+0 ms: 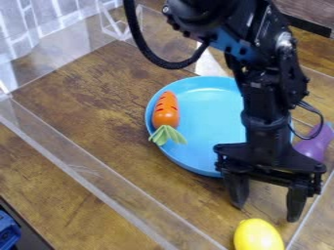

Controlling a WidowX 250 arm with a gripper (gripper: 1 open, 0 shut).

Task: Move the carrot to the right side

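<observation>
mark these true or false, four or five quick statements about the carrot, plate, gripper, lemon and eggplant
1. The carrot lies on the blue plate. True.
2. The gripper is closed around the carrot. False: it is open, off to one side of the carrot.
3. The yellow lemon sits on the plate. False: it is on the table, off the plate.
4. The purple eggplant is partly hidden behind the arm. True.
5. The carrot's leafy top is purple. False: it is light green.

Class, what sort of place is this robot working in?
Probably a toy kitchen set up in a lab: a blue plate with a toy carrot, and a robot gripper over wooden boards.
</observation>
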